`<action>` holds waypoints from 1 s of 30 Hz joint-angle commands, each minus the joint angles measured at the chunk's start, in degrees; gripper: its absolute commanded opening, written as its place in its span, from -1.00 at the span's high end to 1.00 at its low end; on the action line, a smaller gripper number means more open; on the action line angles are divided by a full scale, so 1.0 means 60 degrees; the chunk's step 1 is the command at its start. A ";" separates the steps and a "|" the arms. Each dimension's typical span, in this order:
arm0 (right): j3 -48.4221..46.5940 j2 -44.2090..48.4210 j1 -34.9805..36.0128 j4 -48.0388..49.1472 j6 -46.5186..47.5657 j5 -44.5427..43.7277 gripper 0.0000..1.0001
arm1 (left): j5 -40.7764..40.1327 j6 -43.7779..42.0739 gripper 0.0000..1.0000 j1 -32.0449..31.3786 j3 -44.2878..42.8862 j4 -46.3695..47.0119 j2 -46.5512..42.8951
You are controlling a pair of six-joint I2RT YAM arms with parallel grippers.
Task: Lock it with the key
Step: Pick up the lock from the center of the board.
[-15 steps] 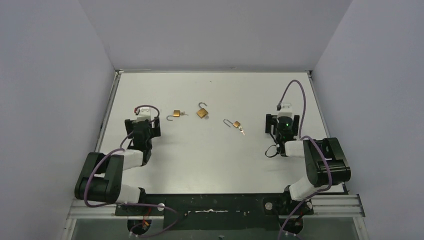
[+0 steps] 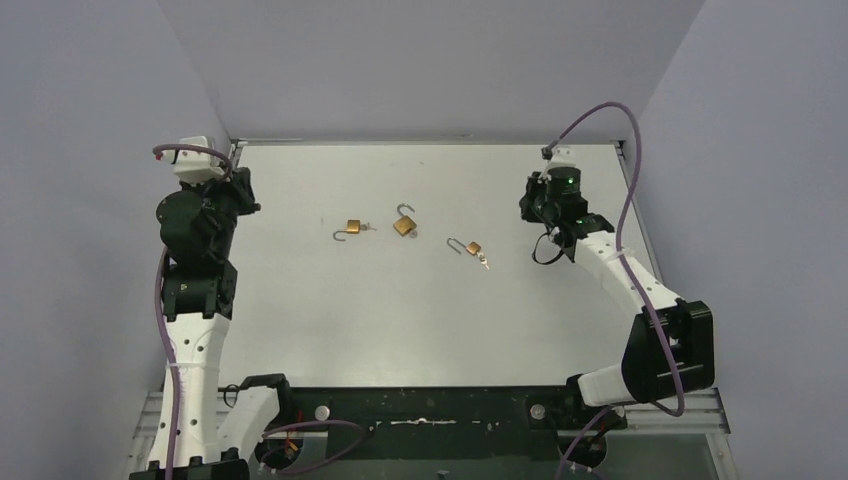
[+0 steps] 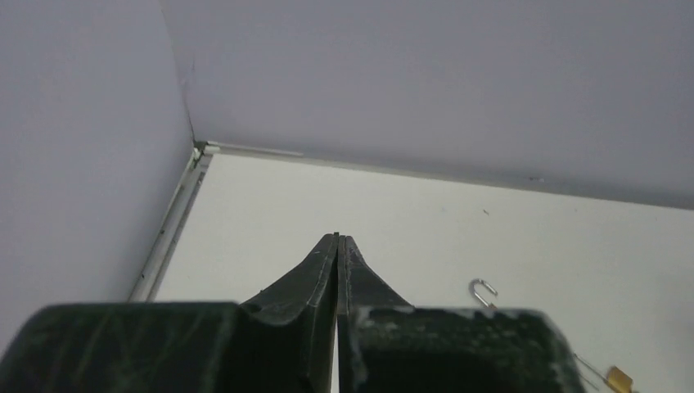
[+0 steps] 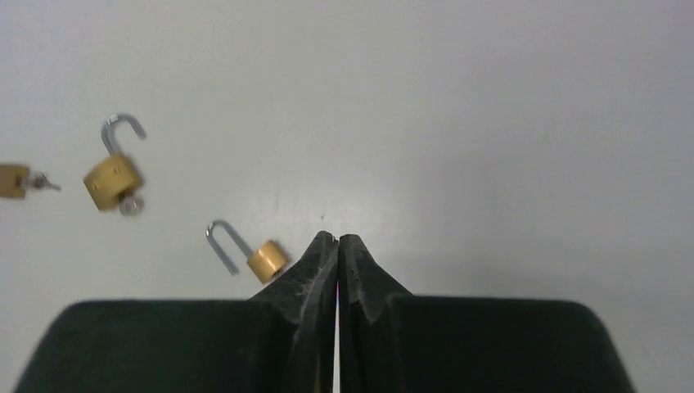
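Observation:
Three small brass padlocks lie in a row mid-table, shackles open: the left padlock (image 2: pixel 353 227), the middle padlock (image 2: pixel 404 224) and the right padlock (image 2: pixel 473 248), which has a small key (image 2: pixel 485 262) at its lower end. My left gripper (image 2: pixel 243 190) is raised high at the table's left edge, shut and empty, its tips (image 3: pixel 341 239) pressed together. My right gripper (image 2: pixel 528 207) hangs above the table right of the locks, also shut on nothing. In the right wrist view its tips (image 4: pixel 338 237) sit just right of the nearest padlock (image 4: pixel 268 259).
The white table (image 2: pixel 420 320) is boxed in by grey walls on three sides, with a metal rail (image 3: pixel 176 217) along its left edge. In the left wrist view a shackle (image 3: pixel 483 291) and a brass lock body (image 3: pixel 619 379) show at lower right.
Both arms have risen from low, folded poses near the front and reached toward the back of the table. The padlocks have not moved. Both grippers have closed.

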State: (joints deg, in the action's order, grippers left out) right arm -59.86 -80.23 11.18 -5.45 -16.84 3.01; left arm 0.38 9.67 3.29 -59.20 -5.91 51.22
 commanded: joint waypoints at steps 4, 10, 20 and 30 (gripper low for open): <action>-0.1319 -0.0860 0.2324 -0.1859 0.1240 -0.1529 -0.31 | 0.1496 -0.0250 1.00 0.0221 -0.0488 -0.2351 0.0591; -0.3047 -0.3147 0.3386 -0.3112 0.2439 -0.1932 -1.00 | 0.2428 -0.0285 -0.95 0.0285 -0.1991 -0.4396 0.2213; -0.2804 -0.4011 0.2707 -0.3160 0.3036 -0.0134 -0.89 | 0.3536 0.0624 -0.95 0.0293 -0.2142 -0.5873 0.4535; -0.2771 -0.4576 0.2213 -0.3024 0.2858 0.1048 -0.76 | 0.2198 0.0957 -0.95 0.0256 -0.1615 -0.5584 0.4372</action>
State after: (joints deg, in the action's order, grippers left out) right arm -75.90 -106.87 23.53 -25.47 0.03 6.42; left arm 16.86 14.48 4.91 -69.67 -42.65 80.36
